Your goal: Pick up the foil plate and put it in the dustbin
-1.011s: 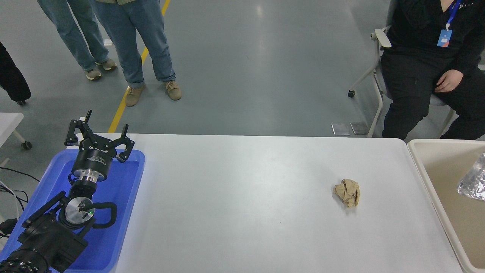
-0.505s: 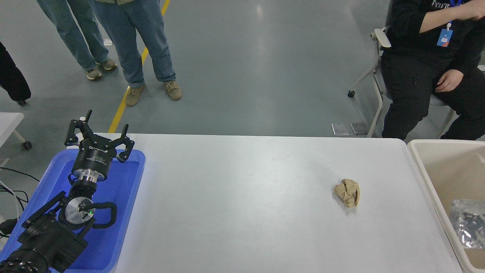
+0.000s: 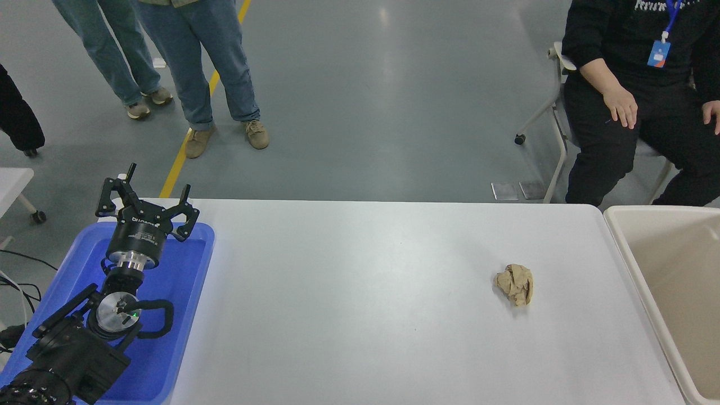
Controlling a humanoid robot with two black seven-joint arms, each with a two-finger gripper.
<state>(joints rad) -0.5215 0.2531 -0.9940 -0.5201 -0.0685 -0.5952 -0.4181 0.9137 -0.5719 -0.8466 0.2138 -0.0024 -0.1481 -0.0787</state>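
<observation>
The beige dustbin (image 3: 629,264) stands off the table's right end, and only its left wall, back wall and part of its floor show. The foil plate is out of view. My left gripper (image 3: 147,197) is parked at the lower left above a blue tray, its fingers spread open and holding nothing. My right arm and its gripper are outside the picture.
A crumpled brown paper ball (image 3: 515,284) lies on the white table (image 3: 360,304) right of centre. The shallow blue tray (image 3: 185,304) sits at the table's left end. A seated person (image 3: 635,95) is at the far right, and two people stand at the far left.
The foil plate dropped down inside the dustbin and has gone from sight. The seated person leaned forward and moved both hands. My left arm has stayed still.
</observation>
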